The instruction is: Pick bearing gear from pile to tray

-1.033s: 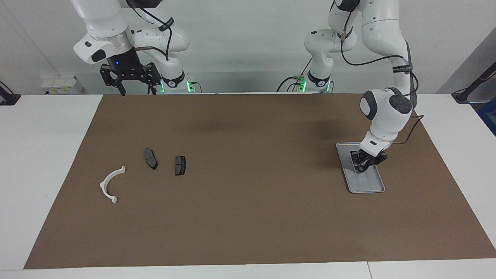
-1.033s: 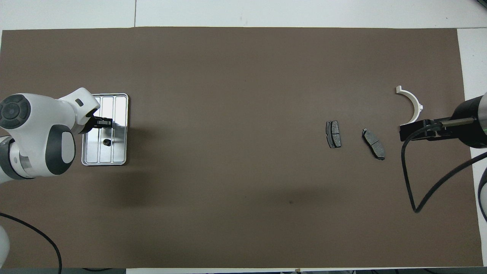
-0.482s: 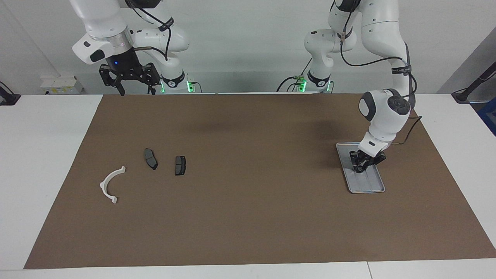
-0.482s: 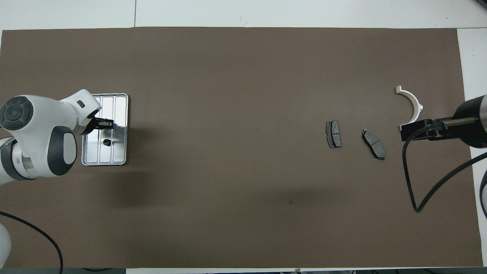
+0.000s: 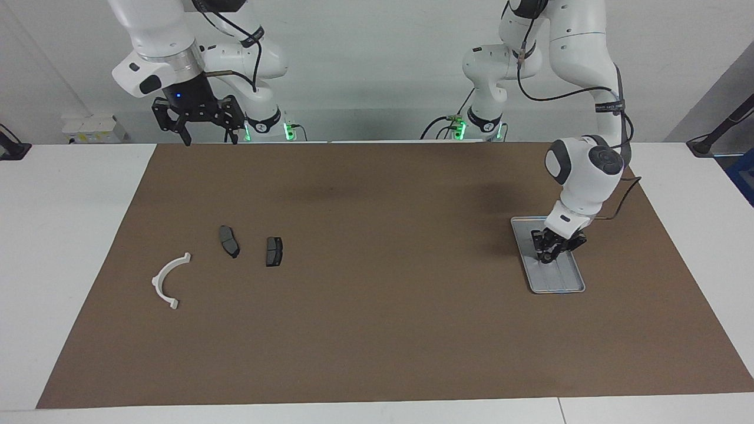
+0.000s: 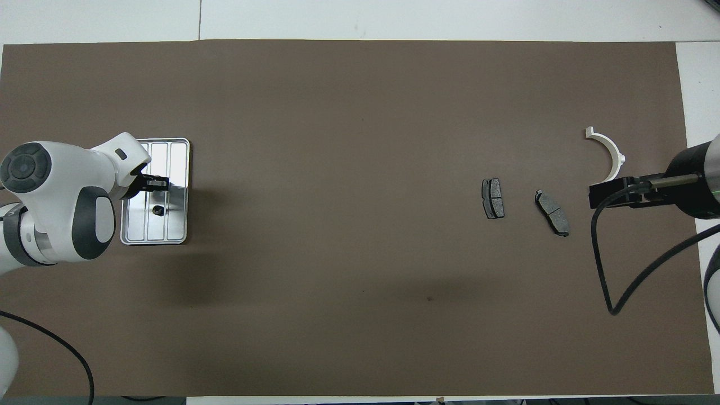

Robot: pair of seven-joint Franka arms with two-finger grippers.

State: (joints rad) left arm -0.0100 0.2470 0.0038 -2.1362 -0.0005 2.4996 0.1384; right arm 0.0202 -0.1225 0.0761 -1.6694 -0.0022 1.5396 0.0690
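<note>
Two grippers are showing. The left gripper (image 5: pixel 551 252) is hanging low over the tray (image 5: pixel 566 284), tipped down toward its ribbed floor, about the middle of its length. Whether it is wide or narrow cannot be told, and no part is showing in its grasp.

By the overhead clock, the bearing gear (image 6: pixel 158 210), a tiny black round piece, is lying inside the tray at 6 o'clock from the left gripper. It is near the gripper but apart from it, resting in the middle channel between the ribs. The tray itself is sitting flat at 9 o'clock on the brown mat (image 6: pixel 360 140), at the left arm's end of the table (image 5: pixel 70 235).

The right gripper (image 5: pixel 210 139) is waiting, raised high over the right arm's end of the mat with its fingertips spread wide and nothing between them.

The pile is lying well apart from the tray, out at 3 o'clock on the mat in the overhead view. One dark brake pad (image 6: pixel 493 198) is sitting nearest the mat's middle. The second brake pad (image 6: pixel 552 212) is lying near it at about 4 o'clock, turned aslant and not touching it. The white bracket (image 6: pixel 610 154) is curving at 2 o'clock from that second pad, apart from both.
</note>
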